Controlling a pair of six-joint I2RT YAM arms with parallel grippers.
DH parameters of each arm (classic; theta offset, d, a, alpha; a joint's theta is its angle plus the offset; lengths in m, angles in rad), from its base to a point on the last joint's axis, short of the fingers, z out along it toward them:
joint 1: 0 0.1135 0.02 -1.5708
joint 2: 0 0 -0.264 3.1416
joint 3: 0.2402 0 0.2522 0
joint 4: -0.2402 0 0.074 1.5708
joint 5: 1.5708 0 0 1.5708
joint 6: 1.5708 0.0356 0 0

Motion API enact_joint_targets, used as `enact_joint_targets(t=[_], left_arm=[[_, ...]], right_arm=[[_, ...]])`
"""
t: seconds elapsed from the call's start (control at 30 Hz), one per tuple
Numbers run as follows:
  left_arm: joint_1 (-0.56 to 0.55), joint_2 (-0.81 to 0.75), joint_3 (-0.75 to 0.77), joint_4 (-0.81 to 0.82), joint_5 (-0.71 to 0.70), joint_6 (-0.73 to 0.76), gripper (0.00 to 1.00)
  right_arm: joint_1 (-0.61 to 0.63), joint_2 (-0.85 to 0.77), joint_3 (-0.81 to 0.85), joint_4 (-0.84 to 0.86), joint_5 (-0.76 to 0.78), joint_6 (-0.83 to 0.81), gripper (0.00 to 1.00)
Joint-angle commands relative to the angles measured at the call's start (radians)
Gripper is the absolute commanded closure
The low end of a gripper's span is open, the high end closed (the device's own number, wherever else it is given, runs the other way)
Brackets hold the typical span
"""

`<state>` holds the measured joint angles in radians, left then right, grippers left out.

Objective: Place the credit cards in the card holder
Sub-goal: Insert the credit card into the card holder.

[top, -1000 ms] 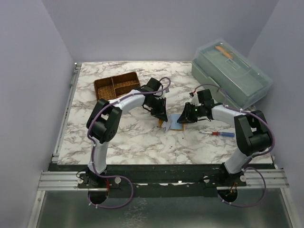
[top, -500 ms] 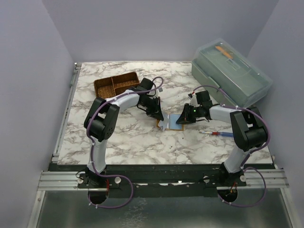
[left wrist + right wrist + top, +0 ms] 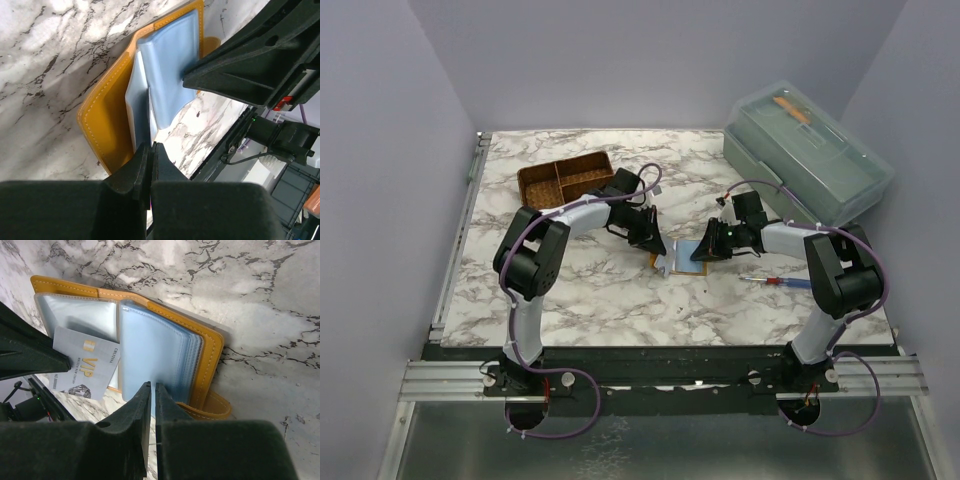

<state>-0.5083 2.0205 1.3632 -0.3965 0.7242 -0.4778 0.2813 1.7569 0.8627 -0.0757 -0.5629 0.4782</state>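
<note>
The card holder (image 3: 667,265), an orange-tan leather wallet, lies open on the marble table between both arms, with pale blue plastic sleeves fanned out inside (image 3: 150,350). My left gripper (image 3: 657,247) is shut on a grey credit card marked VIP (image 3: 85,367). The card lies over the holder's left inner sleeve. In the left wrist view that credit card (image 3: 142,95) shows edge-on, running into my left gripper (image 3: 150,147) across the holder's leather (image 3: 105,130). My right gripper (image 3: 153,386) is shut on the edge of a blue sleeve at the holder's right (image 3: 703,252).
A brown woven divided basket (image 3: 565,178) stands behind the left arm. A clear-lidded green toolbox (image 3: 810,150) fills the back right corner. A red and blue screwdriver (image 3: 775,282) lies by the right arm's elbow.
The right jaws have closed down onto the blue sleeve. The left gripper, still holding the card, has shifted slightly left over the wallet.
</note>
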Motion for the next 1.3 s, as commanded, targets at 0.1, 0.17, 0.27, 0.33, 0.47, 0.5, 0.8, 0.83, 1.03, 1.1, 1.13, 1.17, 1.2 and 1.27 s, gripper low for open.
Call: enact_joint_targets(t=[0.1,0.17,0.27,0.33,0.47,0.5,0.8,0.83,1.03,1.1,1.13,1.17,1.2,1.27], left_arm=[[-0.009,-0.084,-0.014,0.069,-0.024,-0.035,1.0],[-0.011,-0.085,-0.018,0.075,-0.019,-0.04,1.0],[-0.01,-0.075,-0.022,0.083,-0.007,-0.041,1.0],[-0.011,-0.057,-0.024,0.084,-0.005,-0.044,1.0],[-0.01,-0.02,-0.026,0.084,-0.008,-0.048,1.0],[-0.009,-0.013,-0.026,0.085,-0.01,-0.049,1.0],[0.002,0.009,-0.043,0.085,-0.029,-0.05,1.0],[0.004,0.007,-0.047,0.085,-0.029,-0.05,1.0],[0.007,0.009,-0.057,0.085,-0.033,-0.049,1.0],[0.01,0.01,-0.057,0.085,-0.034,-0.051,1.0],[0.011,0.009,-0.056,0.085,-0.034,-0.05,1.0],[0.013,0.012,-0.054,0.085,-0.034,-0.05,1.0],[0.015,0.012,-0.052,0.085,-0.033,-0.052,1.0],[0.017,0.01,-0.05,0.085,-0.031,-0.053,1.0]], right_arm=[[-0.003,0.035,-0.027,-0.019,0.051,-0.03,0.89],[-0.002,0.036,-0.025,-0.021,0.051,-0.032,0.89],[-0.002,0.036,-0.026,-0.021,0.051,-0.031,0.89],[-0.002,0.036,-0.026,-0.021,0.052,-0.032,0.89],[-0.002,0.036,-0.025,-0.024,0.052,-0.033,0.89],[-0.002,0.037,-0.024,-0.025,0.051,-0.034,0.89],[-0.002,0.034,-0.024,-0.03,0.053,-0.036,0.89],[-0.002,0.036,-0.023,-0.03,0.051,-0.036,0.89],[-0.002,0.047,-0.022,-0.026,0.047,-0.036,0.9],[-0.003,0.048,-0.022,-0.026,0.046,-0.036,0.9],[-0.003,0.049,-0.024,-0.026,0.046,-0.036,0.9],[-0.002,0.048,-0.024,-0.026,0.046,-0.036,0.9],[-0.002,0.049,-0.024,-0.026,0.045,-0.036,0.9],[-0.002,0.049,-0.022,-0.028,0.046,-0.036,0.9]])
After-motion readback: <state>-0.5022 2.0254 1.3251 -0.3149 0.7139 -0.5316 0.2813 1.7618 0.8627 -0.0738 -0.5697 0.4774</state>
